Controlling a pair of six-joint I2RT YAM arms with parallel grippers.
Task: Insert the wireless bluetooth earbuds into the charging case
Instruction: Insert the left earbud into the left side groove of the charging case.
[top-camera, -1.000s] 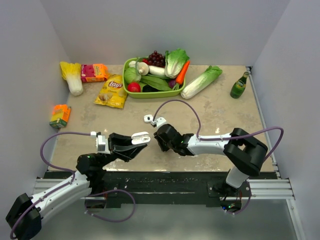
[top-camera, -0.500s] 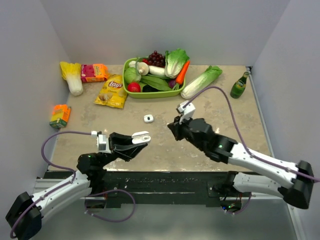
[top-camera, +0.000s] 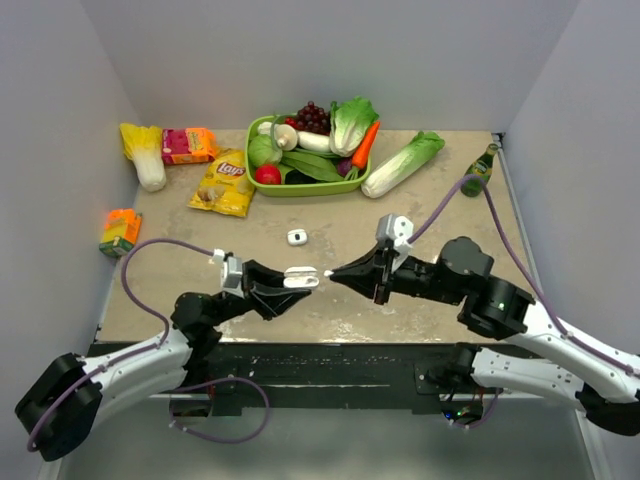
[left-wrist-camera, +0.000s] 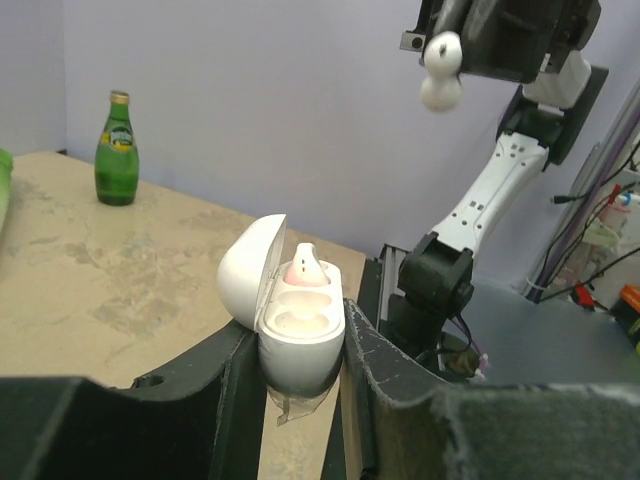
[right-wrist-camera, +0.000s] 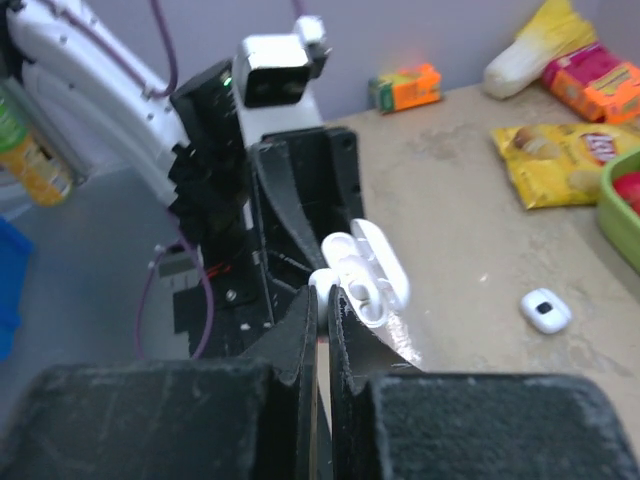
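Note:
My left gripper (top-camera: 298, 281) is shut on the base of a white charging case (left-wrist-camera: 296, 335), whose lid (left-wrist-camera: 248, 272) stands open. One earbud (left-wrist-camera: 303, 268) sits in the far slot; the near slot shows no earbud. My right gripper (top-camera: 331, 273) is shut on a second white earbud (right-wrist-camera: 322, 282), held at its fingertips (right-wrist-camera: 338, 297) just beside the open case (right-wrist-camera: 372, 268). In the left wrist view that earbud (left-wrist-camera: 440, 72) hangs above and to the right of the case. The two grippers face each other, tips nearly meeting.
A second small white case (top-camera: 296, 237) lies on the table behind the grippers. At the back stand a green basket (top-camera: 262, 184) of vegetables, a chips bag (top-camera: 224, 182), a cabbage (top-camera: 402, 163), a green bottle (top-camera: 479, 171), and an orange box (top-camera: 120, 231) at left.
My right arm left the small case on the table, shut, lifted, and swung level with an earbud to face the held case. My left gripper shifted right with the case.

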